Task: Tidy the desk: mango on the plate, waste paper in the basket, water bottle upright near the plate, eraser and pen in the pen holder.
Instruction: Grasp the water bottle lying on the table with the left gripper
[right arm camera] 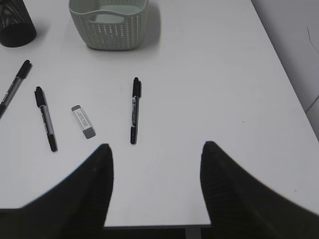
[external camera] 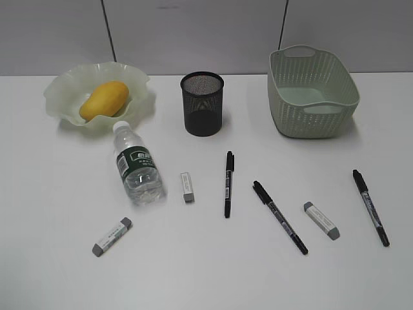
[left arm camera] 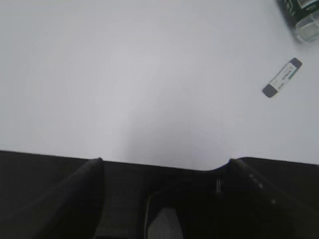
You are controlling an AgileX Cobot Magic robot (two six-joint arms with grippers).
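In the left wrist view the bottle [left arm camera: 301, 17] is sliced off by the top right corner, only its base and a strip of dark label showing, and the left gripper [left arm camera: 164, 199] is a dark blur along the bottom edge, its fingers running out of frame. In the right wrist view the holder [right arm camera: 15, 25] is clipped at the top left corner, the basket [right arm camera: 107, 30] loses its far rim to the top edge, and one pen [right arm camera: 12, 87] runs off the left side. The print on every eraser and pen barrel is too small to read, and the exterior view shows neither arm.
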